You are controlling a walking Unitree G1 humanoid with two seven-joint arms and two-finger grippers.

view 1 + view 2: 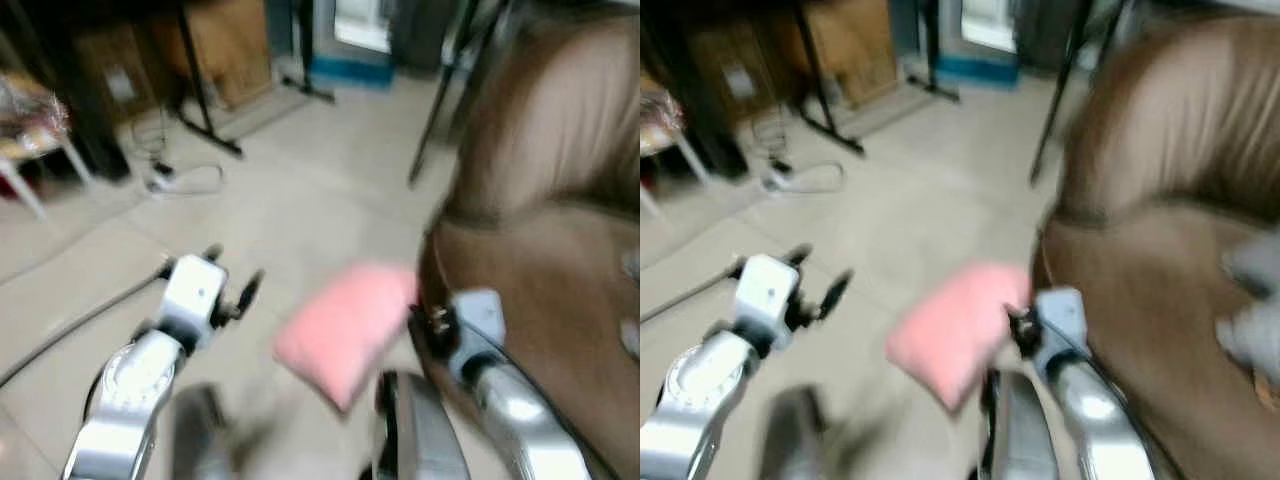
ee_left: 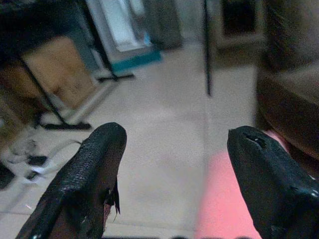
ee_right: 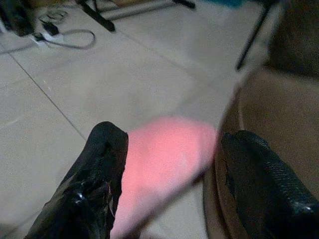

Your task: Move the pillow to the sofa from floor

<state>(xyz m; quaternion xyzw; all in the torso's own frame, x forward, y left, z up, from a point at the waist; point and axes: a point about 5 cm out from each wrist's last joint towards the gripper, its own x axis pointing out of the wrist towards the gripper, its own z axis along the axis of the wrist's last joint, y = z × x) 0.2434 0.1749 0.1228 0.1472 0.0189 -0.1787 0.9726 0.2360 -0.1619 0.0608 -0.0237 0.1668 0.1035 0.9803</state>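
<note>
Pillow (image 1: pixel 345 330), pink, seen on floor (image 1: pixel 300 200), touching front of brown sofa (image 1: pixel 560 300). Views blurred. Right gripper (image 3: pixel 169 174) held just above pillow, jaws released, pillow seen between fingers. Left gripper (image 2: pixel 174 164) held over floor beside pillow, jaws released, nothing gripped. Cable (image 1: pixel 185 180) and stand legs (image 1: pixel 205 120) seen farther off.

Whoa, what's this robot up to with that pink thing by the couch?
It is going for a pink pillow that lies on the tiled floor against the front of the brown sofa. Both hands are open and empty: the right hand is lined up on the pillow, the left hand just beside it. The picture is blurred.
</note>
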